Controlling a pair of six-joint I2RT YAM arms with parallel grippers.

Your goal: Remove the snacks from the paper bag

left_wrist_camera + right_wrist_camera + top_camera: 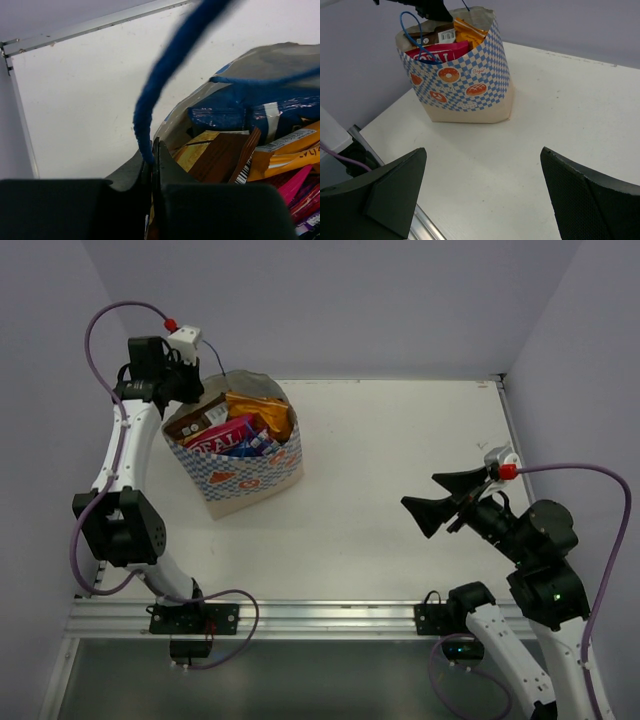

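Note:
The paper bag (245,475) stands upright at the table's back left, cream with blue checks and orange marks; it also shows in the right wrist view (465,85). Snacks fill it: an orange-yellow packet (262,410), a pink-white packet (225,438) and a brown packet (195,422). The left wrist view shows a dark blue packet (240,112), a brown one (220,157) and an orange one (290,150). My left gripper (152,150) is shut on the bag's back-left rim, where the blue string handle (165,70) leaves it. My right gripper (420,492) is open and empty above the table's right side.
The white table (400,440) is bordered by purple walls at the back and sides. An aluminium rail (330,618) runs along the near edge. The bag's other blue handle (415,35) loops over the packets.

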